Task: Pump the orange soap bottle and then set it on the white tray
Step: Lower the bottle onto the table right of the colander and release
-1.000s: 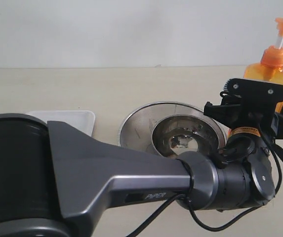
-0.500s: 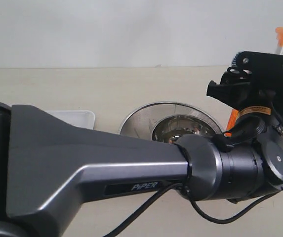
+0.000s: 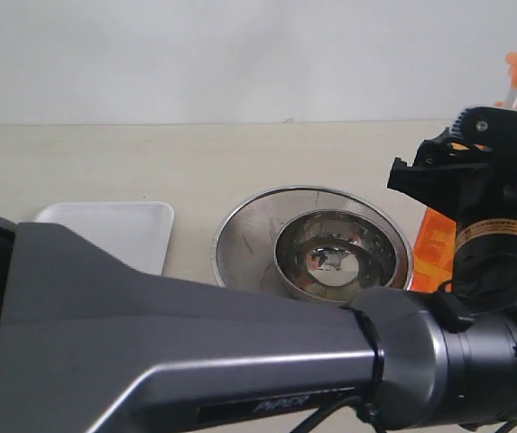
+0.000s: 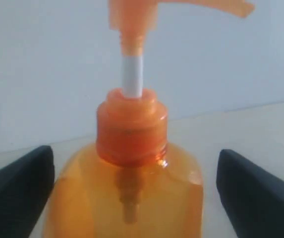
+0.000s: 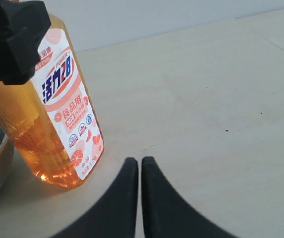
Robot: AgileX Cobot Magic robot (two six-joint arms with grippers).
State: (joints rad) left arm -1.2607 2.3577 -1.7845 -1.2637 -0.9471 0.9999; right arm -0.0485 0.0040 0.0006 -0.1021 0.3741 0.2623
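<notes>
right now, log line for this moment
left end effector: open around orange soap bottle | right end effector: shut, beside it | white tray: bottle absent

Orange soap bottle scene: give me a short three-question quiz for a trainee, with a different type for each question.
1. True or false: the orange soap bottle already stands on the white tray.
2. The right gripper has its fingers: A open; B shut on nothing; C shut on the bottle.
3. Fill in: the left gripper has its fingers ___, one on each side of the bottle.
Key: 1 false, it stands on the table beside the steel strainer; 2 B; 3 open.
</notes>
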